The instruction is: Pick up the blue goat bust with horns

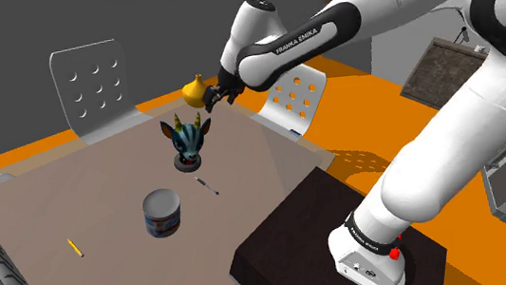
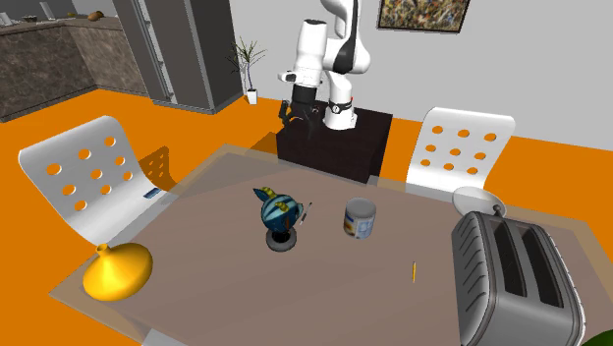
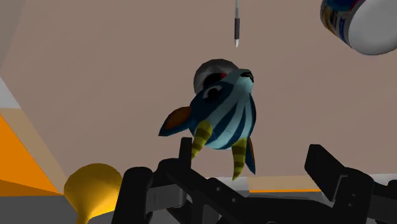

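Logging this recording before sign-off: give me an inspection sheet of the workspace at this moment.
Surface: tan tabletop, flat.
Job's things: blue goat bust upright on its dark base, untouched.
Clutter: can, pen, yellow pencil, yellow vessel, toaster.
Tool: tool open, above the bust, apart from it.
Cables: nothing seen.
Surroundings: white perforated chairs, orange floor, potted plant.

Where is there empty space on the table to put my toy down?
The biggest bare patch of table lies between the yellow vase and the goat bust. A smaller one sits between the can and the toaster, apart from a thin pencil. The middle is crowded: bust, pen, can.
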You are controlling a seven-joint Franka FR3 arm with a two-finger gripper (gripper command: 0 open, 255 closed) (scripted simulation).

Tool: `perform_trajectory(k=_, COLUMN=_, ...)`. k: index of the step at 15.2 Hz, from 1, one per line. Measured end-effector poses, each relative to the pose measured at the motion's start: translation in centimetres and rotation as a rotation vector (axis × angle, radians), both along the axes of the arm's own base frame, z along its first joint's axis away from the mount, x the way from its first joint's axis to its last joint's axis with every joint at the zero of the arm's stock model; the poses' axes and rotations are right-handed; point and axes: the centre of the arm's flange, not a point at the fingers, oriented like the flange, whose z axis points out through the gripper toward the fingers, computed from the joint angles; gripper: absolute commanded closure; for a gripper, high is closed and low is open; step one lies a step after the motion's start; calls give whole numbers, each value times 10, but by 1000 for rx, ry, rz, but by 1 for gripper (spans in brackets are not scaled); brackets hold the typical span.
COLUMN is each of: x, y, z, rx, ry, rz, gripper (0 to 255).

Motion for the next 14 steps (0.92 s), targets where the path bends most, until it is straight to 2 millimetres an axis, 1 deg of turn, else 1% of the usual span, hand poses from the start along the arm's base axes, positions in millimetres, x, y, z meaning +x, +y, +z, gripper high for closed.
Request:
perform_trajectory(k=1, x=7, y=2, z=-8, rx=0, ry=-9, rz=2, gripper=0)
perform_trajectory(k=2, x=19, y=2, z=-18, rx=0, ry=-19, rz=4, gripper=0)
perform_trajectory(k=4, x=37, y=3, z=-32, rx=0, ry=-37, rz=8, gripper=0)
perform_trajectory(k=7, x=69, y=12, z=-57, rx=1, ry=-65, rz=14, gripper=0)
perform_trajectory(k=9, x=86, y=18, z=-73, rx=1, ry=-83, rz=19, gripper=0)
perform_trajectory(k=10, x=98, y=20, z=-81, rx=1, ry=-92, rz=21, gripper=0)
perform_trajectory(k=14, x=135, y=24, z=-103, rx=2, ry=-129, rz=29, gripper=0)
